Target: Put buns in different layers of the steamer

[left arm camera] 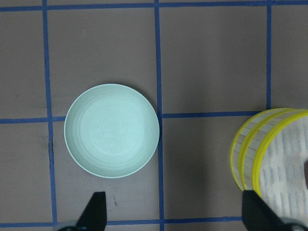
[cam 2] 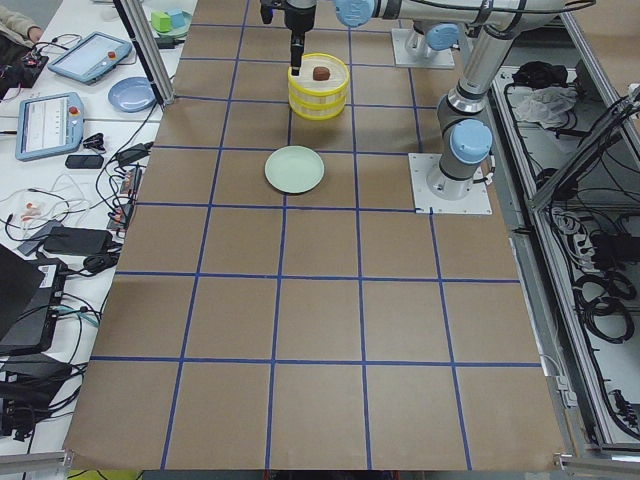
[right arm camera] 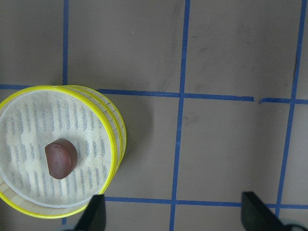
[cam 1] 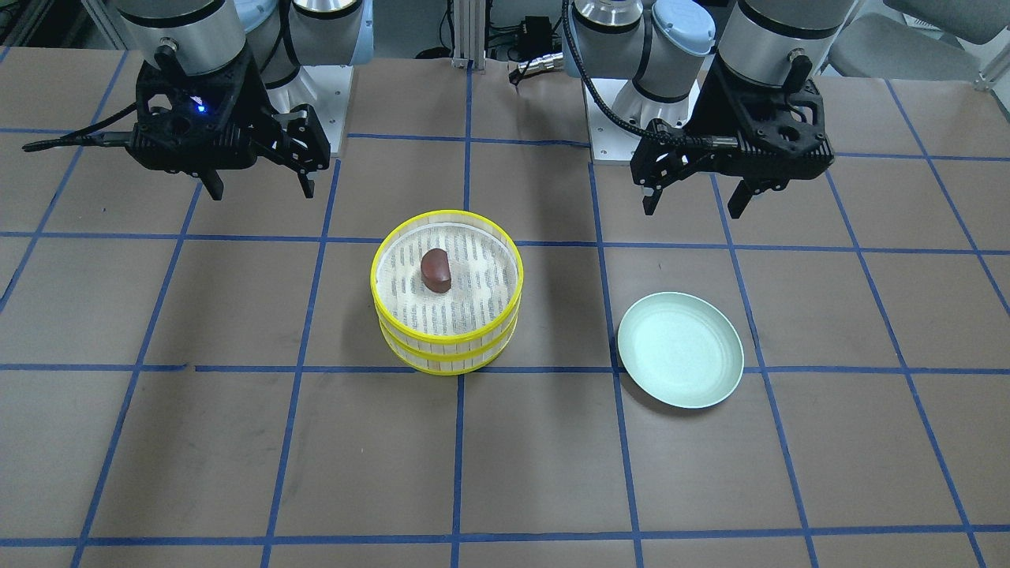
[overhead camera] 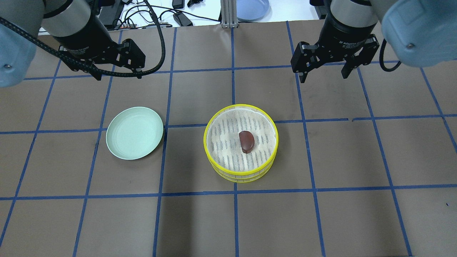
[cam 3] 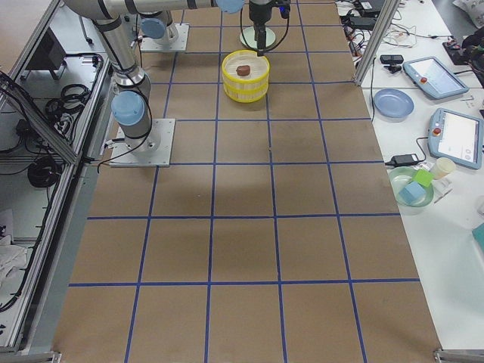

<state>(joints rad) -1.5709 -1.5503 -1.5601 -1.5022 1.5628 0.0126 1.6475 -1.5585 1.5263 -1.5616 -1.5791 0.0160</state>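
The steamer (overhead camera: pixel 242 175) stands mid-table as two stacked tiers with yellow rims. The dark reddish-brown bun (overhead camera: pixel 246 141) lies on the woven floor of the top tier; it also shows in the front view (cam 1: pixel 435 270) and the right wrist view (right arm camera: pixel 61 158). The pale cream-white bun shows in no view. My left gripper (overhead camera: pixel 117 75) is open and empty, raised above the table behind the plate. My right gripper (overhead camera: pixel 324 77) is open and empty, raised behind and to the right of the steamer. Neither gripper touches anything.
An empty pale green plate (overhead camera: pixel 135 132) lies on the table to the left of the steamer, about one grid square away. Blue tape lines cross the brown table. Side benches hold tablets, a blue plate (cam 3: pixel 393 102) and cables.
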